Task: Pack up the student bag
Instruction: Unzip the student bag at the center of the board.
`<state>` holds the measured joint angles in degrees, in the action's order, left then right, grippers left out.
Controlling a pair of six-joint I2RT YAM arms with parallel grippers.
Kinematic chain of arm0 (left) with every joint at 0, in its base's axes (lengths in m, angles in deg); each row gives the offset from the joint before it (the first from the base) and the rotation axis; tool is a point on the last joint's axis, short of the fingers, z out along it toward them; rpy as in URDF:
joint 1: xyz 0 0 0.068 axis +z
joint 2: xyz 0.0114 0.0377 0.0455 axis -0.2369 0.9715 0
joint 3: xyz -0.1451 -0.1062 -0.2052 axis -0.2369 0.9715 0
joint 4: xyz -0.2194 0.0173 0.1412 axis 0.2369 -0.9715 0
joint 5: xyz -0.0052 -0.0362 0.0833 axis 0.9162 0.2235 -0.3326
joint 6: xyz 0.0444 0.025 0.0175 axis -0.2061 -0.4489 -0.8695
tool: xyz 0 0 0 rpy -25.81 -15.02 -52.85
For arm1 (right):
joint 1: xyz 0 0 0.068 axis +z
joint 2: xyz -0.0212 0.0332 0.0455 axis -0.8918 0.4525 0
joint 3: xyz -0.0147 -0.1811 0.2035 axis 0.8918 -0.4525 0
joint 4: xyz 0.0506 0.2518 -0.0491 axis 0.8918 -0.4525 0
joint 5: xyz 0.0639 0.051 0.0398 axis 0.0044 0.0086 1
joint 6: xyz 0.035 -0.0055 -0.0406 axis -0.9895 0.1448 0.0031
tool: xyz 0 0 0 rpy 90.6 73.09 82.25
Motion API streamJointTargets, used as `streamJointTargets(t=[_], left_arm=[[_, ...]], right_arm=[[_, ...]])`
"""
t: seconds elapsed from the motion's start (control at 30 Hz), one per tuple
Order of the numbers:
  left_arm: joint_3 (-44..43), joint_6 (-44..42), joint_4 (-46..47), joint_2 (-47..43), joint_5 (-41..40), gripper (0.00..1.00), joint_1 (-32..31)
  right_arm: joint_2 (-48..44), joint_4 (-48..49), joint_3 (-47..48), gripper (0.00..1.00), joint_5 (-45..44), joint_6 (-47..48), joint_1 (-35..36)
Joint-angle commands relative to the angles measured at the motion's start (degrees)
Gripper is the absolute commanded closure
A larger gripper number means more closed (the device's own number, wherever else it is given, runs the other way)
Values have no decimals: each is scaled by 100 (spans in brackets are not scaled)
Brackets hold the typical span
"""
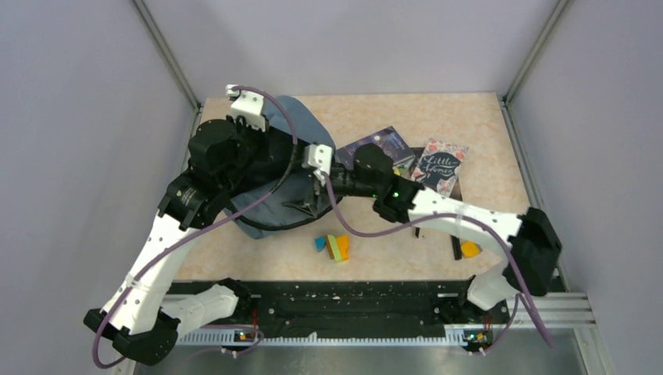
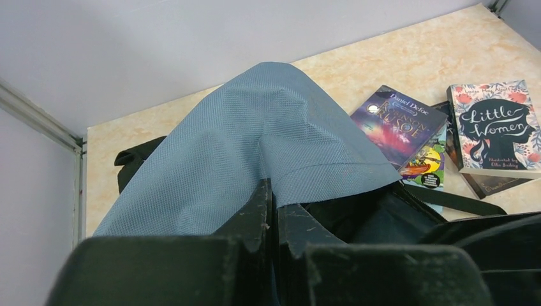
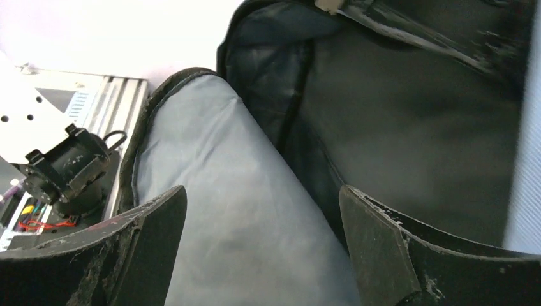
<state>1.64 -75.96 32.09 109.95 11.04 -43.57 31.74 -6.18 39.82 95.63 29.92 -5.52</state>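
The student bag [image 1: 305, 125] sat on the desk [image 1: 485, 125] left of the Little Women book [image 1: 439, 166]. Its blue flap was pinched tight in the left end effector [image 2: 273, 213], while the right end effector [image 3: 261, 204] gaped wide inside it, empty

The dark purple book [image 2: 399, 124], just beside the student bag [image 2: 255, 127], carries "Daniel Defoe" in small pale letters at the top of its cover, with "Robinson Crusoe" in larger ornate letters below. The floral-covered book [image 2: 496, 127] reads "Little Women" in white script on a dark silhouette. The line beneath that title begins "Illustrated by".
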Motion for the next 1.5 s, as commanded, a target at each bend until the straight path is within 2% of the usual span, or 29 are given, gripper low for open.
streamJointTargets(t=[0.0,0.17,0.23,0.27,0.33,0.43,0.5,0.53,0.6,0.7,0.8,0.83,0.9,0.97,1.03,1.13,1.27,1.33,1.47], left_arm=[[-2,67,434,-128,211,100,18],[4,68,440,-115,221,100,16],[18,55,440,-113,196,100,16],[15,51,440,-106,161,100,19],[20,51,429,-92,45,100,22],[20,65,431,-73,-166,100,17],[17,93,432,-54,-335,100,24],[13,122,432,-47,-409,100,25],[16,159,442,-30,-550,100,40],[20,174,464,-8,-548,100,73],[60,174,498,-6,-309,100,89],[82,174,513,-7,-203,100,89],[121,163,528,-30,23,100,87],[179,148,548,-78,123,100,82],[248,107,582,-150,138,100,83],[404,-6,672,-283,103,100,79],[719,-46,933,-520,-72,100,84],[877,-46,1084,-617,-174,100,85],[1138,-46,1323,-709,-390,100,86]], right_arm=[[828,-648,1146,12,1190,762,-26],[1600,-1410,1924,13,1704,1000,-26],[1772,-1769,2116,18,1894,999,-15],[1788,-1804,2098,25,1943,961,-16],[1683,-1715,1745,43,1971,793,1],[1173,-933,844,67,1876,400,74],[811,-431,254,89,1687,164,166],[640,-209,0,97,1567,83,219],[411,201,-501,100,1336,-130,303],[318,506,-988,99,995,-375,367],[271,590,-1164,88,658,-496,389],[198,578,-1160,83,511,-497,386],[-37,565,-1147,62,161,-498,388],[-314,541,-1153,46,-250,-537,385],[-628,486,-1179,35,-518,-632,381],[-1100,1,-1144,28,-1212,-906,369],[-1720,-905,-1193,25,-2173,-1288,97],[-2026,-1262,-1308,24,-2332,-1660,-321],[-2503,-1774,-1648,22,-2469,-2435,-1678]])
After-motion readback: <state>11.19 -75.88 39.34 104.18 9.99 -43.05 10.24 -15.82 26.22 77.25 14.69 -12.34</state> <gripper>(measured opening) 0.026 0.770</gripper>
